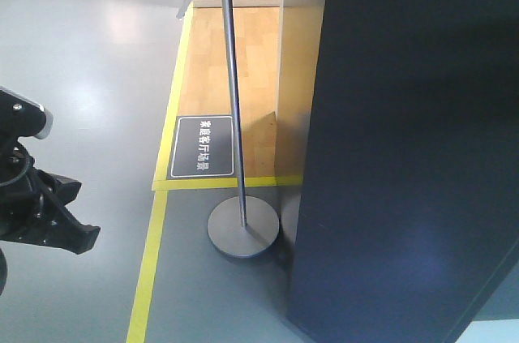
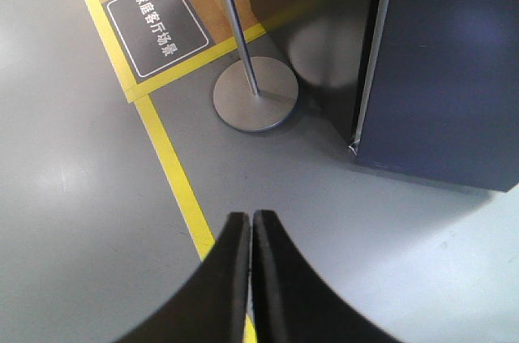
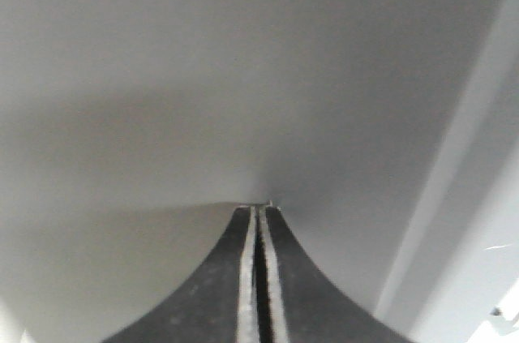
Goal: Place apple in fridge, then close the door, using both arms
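The apple is out of view. The fridge (image 1: 405, 156) shows only its dark grey-blue outside, filling the right of the front view. In the left wrist view its lower corner (image 2: 438, 67) stands on the floor, with a pale vertical strip (image 2: 371, 51) between two dark panels. I cannot tell which panel is the door. My left gripper (image 2: 251, 218) is shut with nothing in it, hanging over the grey floor left of the fridge; it also shows at the left edge of the front view (image 1: 77, 237). My right gripper (image 3: 259, 212) is shut and empty, tips close to a plain grey surface (image 3: 243, 75).
A sign stand with a thin metal pole (image 1: 233, 100) and round grey base (image 1: 243, 228) stands just left of the fridge. Yellow floor tape (image 2: 174, 173) runs under the left gripper. A dark floor label (image 1: 203, 147) lies on the wood flooring behind.
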Robot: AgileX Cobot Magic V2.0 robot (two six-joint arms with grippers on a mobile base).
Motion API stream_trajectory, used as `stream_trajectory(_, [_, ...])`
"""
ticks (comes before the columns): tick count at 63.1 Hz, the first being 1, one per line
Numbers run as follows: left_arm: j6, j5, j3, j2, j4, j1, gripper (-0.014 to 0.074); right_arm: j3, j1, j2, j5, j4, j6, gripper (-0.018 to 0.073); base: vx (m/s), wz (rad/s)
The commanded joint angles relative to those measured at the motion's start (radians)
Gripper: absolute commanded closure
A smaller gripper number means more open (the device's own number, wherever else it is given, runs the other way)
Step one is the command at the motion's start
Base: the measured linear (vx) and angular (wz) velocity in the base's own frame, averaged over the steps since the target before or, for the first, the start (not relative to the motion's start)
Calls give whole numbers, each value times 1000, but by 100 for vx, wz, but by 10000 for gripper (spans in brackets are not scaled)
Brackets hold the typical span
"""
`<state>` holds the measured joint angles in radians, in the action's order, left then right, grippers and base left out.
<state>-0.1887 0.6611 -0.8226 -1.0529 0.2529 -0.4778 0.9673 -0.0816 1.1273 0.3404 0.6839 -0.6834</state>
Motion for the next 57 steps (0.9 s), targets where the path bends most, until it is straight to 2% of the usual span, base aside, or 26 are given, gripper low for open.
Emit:
stream_trajectory(1, [-10, -49, -26, 20, 8, 1, 603, 76, -38, 30, -84, 10, 3, 563, 0, 0])
stream_trajectory(21, [-10, -49, -26, 20, 8, 1, 603, 222, -37, 231, -128, -47, 18, 563, 0, 0])
stream_trajectory(33, [-10, -49, -26, 20, 8, 1, 603, 313, -37, 341, -122, -79, 90, 563, 0, 0])
stream_trajectory(39, [-10, -49, -26, 20, 8, 1, 603, 368, -37, 397, -99, -137, 163, 563, 0, 0])
stream_trajectory(57, [-10, -49, -26, 20, 8, 1, 603, 528, -37, 557, -62, -419, 459, 563, 0, 0])
